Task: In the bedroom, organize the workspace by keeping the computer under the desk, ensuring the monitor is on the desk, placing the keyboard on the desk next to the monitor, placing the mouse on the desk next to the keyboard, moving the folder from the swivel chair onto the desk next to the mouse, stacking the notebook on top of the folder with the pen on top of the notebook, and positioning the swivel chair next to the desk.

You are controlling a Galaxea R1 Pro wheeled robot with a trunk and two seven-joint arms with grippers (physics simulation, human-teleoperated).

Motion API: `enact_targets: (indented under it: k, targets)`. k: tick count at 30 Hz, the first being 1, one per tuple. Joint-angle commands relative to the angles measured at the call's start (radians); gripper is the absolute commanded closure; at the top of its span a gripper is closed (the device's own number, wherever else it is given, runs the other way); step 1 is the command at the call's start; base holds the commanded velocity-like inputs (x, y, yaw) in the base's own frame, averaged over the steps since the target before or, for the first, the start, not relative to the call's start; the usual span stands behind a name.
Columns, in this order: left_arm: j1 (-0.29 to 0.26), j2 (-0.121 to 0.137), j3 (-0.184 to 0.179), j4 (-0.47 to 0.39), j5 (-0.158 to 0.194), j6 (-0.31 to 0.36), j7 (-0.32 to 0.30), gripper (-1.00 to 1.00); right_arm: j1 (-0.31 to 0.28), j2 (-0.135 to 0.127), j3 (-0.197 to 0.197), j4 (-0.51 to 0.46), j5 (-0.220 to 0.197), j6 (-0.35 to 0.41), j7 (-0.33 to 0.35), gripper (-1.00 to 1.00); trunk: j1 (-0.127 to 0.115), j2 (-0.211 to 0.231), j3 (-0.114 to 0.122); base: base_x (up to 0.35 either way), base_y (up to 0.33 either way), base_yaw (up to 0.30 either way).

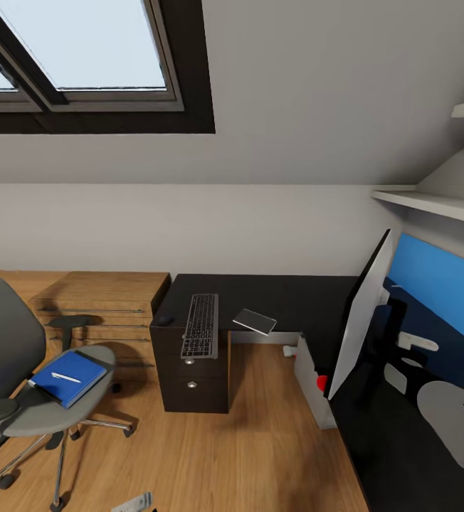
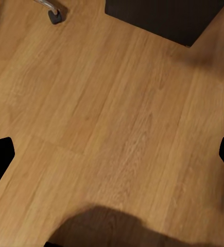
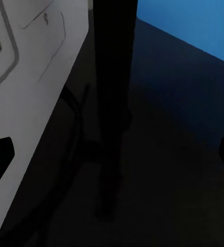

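The black desk (image 1: 289,295) runs along the wall and turns towards me on the right. On it lie the keyboard (image 1: 201,326), the mouse (image 1: 164,321) to its left and the notebook (image 1: 255,321) to its right. The monitor (image 1: 360,316) stands edge-on on the right wing; its white back (image 3: 34,77) and black stand (image 3: 112,103) face my open right gripper (image 3: 112,154). The computer (image 1: 309,377) sits on the floor beneath the desk. The swivel chair (image 1: 18,370) at left carries the blue folder (image 1: 68,377) with the pen (image 1: 66,377) on it. My left gripper (image 2: 112,154) hangs open over bare floor.
A light wooden chest (image 1: 104,306) stands left of the desk's drawer unit (image 1: 191,370). The sloped ceiling with a skylight (image 1: 82,43) hangs low over the desk. White shelves (image 1: 438,203) and a blue wall panel (image 1: 445,284) sit behind the monitor. Open wood floor (image 1: 225,455) lies before the drawers.
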Motion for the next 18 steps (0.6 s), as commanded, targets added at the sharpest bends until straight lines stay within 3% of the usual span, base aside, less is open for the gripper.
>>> enact_targets:
  k: [1,18]
  targets:
    - [-0.002,0.002,-0.008,-0.003,0.011,-0.008,0.007,-1.00,-0.001,0.000,-0.001,0.001,-0.008,-0.003,-0.002,-1.00,0.000,-0.001,-0.001,0.000,0.000,0.000]
    - [-0.002,0.005,-0.010,-0.026,0.011,-0.005,0.008,-1.00,0.000,0.007,-0.001,0.016,-0.004,-0.020,-0.012,-1.00,0.000,-0.001,-0.001,0.000,0.000,0.000]
